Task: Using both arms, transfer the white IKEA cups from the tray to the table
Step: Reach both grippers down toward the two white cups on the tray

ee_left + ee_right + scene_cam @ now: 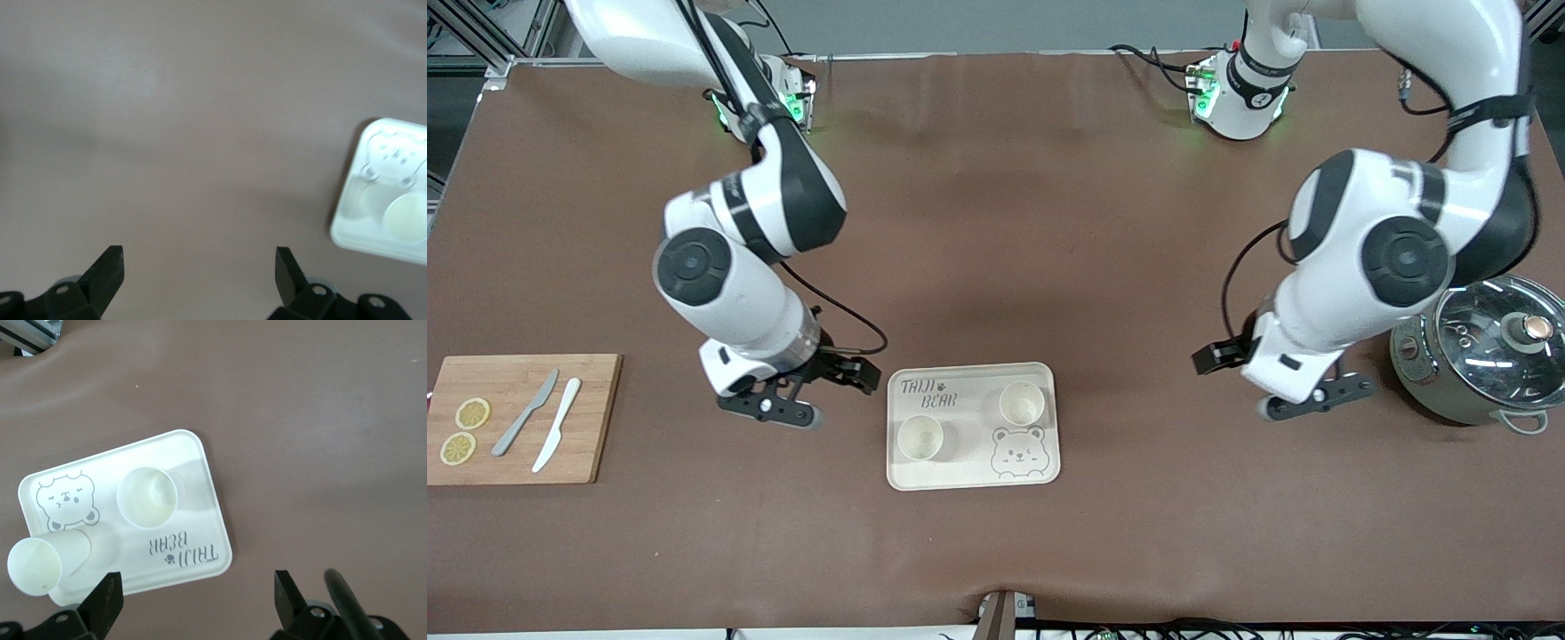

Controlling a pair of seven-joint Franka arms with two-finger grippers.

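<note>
Two white IKEA cups stand upright on the cream bear tray (1049, 427). One cup (920, 437) is nearer the front camera, toward the right arm's end. The other cup (1022, 403) is farther, above the bear drawing. My right gripper (849, 369) is open and empty, raised beside the tray at the right arm's end. Its wrist view shows my right gripper (198, 581), the tray (200, 463) and both cups (148, 495) (40, 563). My left gripper (1214, 356) is open and empty over bare table, well apart from the tray. The left wrist view shows my left gripper (199, 257), the tray's end (350, 213) and one cup (407, 217).
A wooden cutting board (596, 418) with lemon slices (471, 413) and two knives (556, 422) lies at the right arm's end. A steel pot with a glass lid (1485, 356) stands at the left arm's end, close beside the left arm's wrist.
</note>
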